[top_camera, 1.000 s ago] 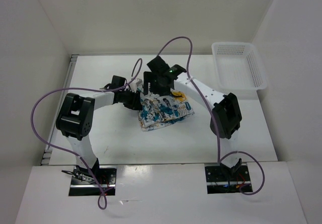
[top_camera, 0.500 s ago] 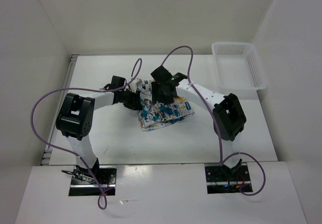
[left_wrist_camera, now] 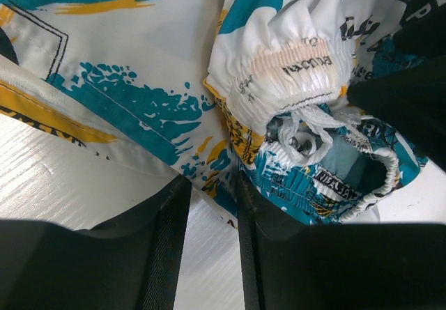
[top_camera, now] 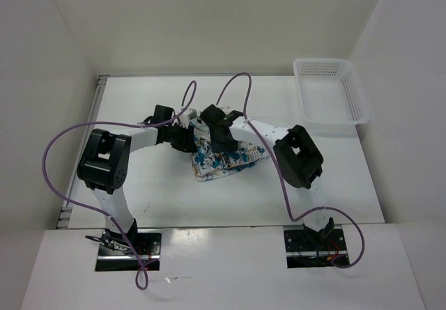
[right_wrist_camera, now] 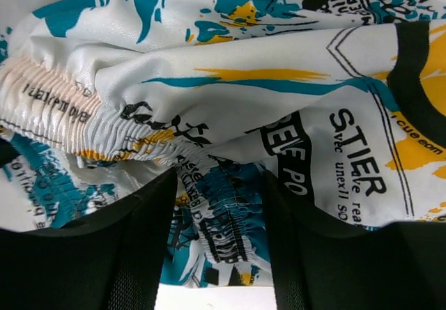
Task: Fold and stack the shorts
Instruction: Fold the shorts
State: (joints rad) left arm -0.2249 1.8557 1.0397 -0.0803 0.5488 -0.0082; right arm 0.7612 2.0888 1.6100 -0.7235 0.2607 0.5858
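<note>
Two arms meet over one crumpled garment on my feed. The white table [top_camera: 139, 184] fills the overhead view, and the white mesh basket [top_camera: 322, 62] stands in its far right corner.

My left arm [top_camera: 104, 160] reaches from the near left edge towards the middle. My right arm [top_camera: 298, 155] bends inward from the near right. Purple cables [top_camera: 52, 150] loop off both.

The shorts [top_camera: 226, 160] lie bunched on the table at about mid-depth, a little left of centre. They are directly between the two wrists and well apart from the basket. They look partly folded, with layers heaped over one another rather than flat.

From the left wrist camera, the left gripper [left_wrist_camera: 212, 184] has its fingers drawn close together. A thin printed edge of the shorts lies in the narrow gap, with bare table below it.

From the right wrist camera, the right gripper [right_wrist_camera: 218, 177] is closing on thicker cloth. Its fingers are still apart, with the gathered elastic waistband [right_wrist_camera: 56, 108] between them.

The left camera also shows that waistband rolled over. A knotted white drawstring [left_wrist_camera: 306, 125] hangs in the opening beneath it.

Black lettering reading "STIER" [right_wrist_camera: 359, 153] shows on the panel beside the right fingers.
</note>
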